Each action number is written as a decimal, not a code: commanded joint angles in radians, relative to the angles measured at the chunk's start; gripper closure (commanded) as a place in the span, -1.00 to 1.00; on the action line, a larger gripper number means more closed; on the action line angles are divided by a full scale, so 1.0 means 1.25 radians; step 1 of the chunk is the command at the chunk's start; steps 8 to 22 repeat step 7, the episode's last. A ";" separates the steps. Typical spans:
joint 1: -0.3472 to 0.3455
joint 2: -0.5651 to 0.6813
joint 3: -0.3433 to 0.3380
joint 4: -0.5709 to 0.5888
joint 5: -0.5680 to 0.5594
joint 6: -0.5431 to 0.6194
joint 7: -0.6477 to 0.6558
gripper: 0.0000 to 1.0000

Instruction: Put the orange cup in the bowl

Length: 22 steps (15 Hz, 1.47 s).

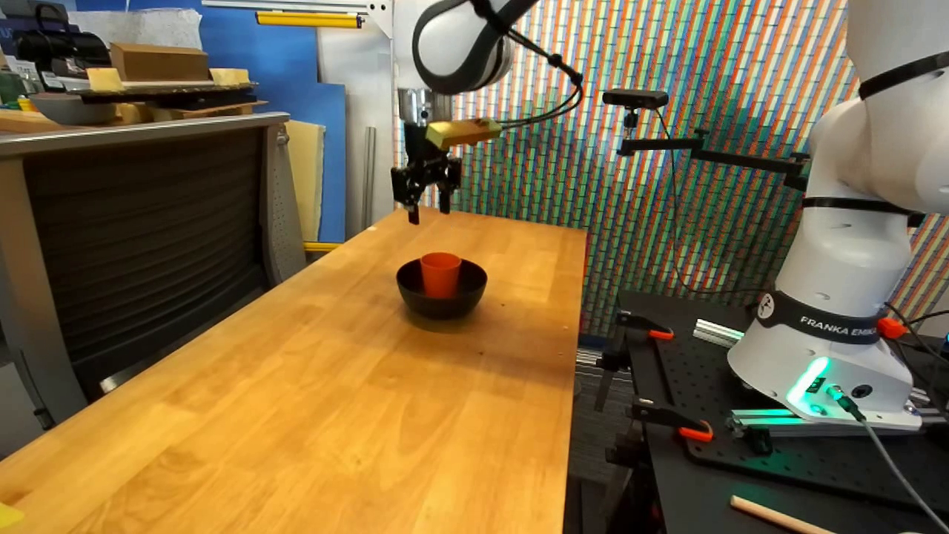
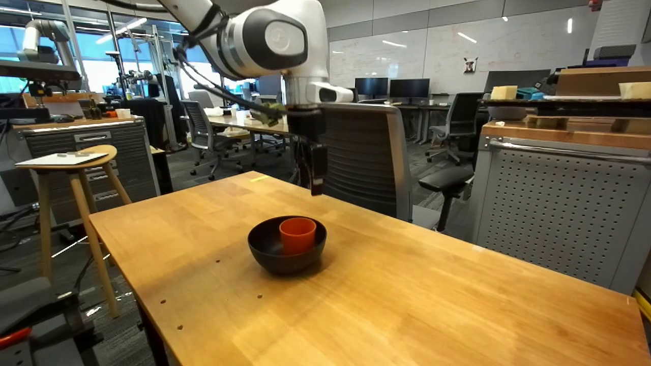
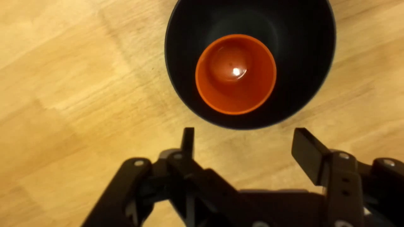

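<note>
The orange cup point(image 1: 441, 276) stands upright inside the black bowl point(image 1: 445, 307) on the wooden table. Both also show in another exterior view, the cup point(image 2: 297, 237) inside the bowl point(image 2: 267, 254). In the wrist view the cup point(image 3: 236, 74) sits off-centre in the bowl point(image 3: 303, 47), toward the gripper side, with its mouth up and nothing inside it. My gripper point(image 3: 243, 134) is open and empty, its two fingers wide apart with only table showing between them. In both exterior views the gripper point(image 1: 429, 211) hangs above the table, higher than the bowl and apart from it point(image 2: 316, 189).
The wooden table point(image 1: 356, 430) extends around the bowl. An office chair point(image 2: 363, 157) stands against the table's long side. A grey cabinet point(image 2: 564, 203) with boxes on top is nearby. A wooden stool point(image 2: 84, 168) stands past the table's end.
</note>
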<state>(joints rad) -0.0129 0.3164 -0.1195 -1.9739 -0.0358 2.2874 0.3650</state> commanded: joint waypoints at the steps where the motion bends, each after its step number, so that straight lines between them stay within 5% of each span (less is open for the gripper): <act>1: 0.008 -0.153 0.004 -0.020 -0.049 -0.110 -0.043 -1.00; 4: 0.001 -0.229 0.029 -0.008 -0.056 -0.238 -0.125 -1.00; 5: -0.007 -0.174 0.026 0.004 -0.046 -0.180 -0.078 -1.00; 22: -0.007 -0.217 0.035 0.002 -0.047 -0.226 -0.103 -1.00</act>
